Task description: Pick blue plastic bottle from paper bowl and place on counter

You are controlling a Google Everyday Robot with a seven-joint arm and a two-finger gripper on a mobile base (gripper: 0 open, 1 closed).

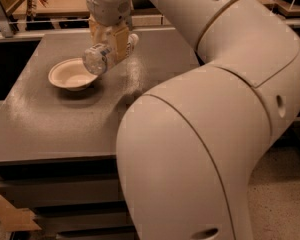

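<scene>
My gripper (pixel 109 43) is shut on the blue plastic bottle (pixel 104 55), a clear crinkled bottle with a white-and-blue label. It holds the bottle tilted in the air, just above and to the right of the paper bowl (pixel 71 74). The bowl is off-white, shallow and empty, on the left part of the grey counter (pixel 65 119). The bottle's base faces the camera and its cap end points back right.
My large white arm (pixel 205 114) fills the right half of the view and hides the counter's right side. A light wooden desk (pixel 50 1) stands behind the counter. Grey drawers (pixel 55 194) are below the counter's front edge.
</scene>
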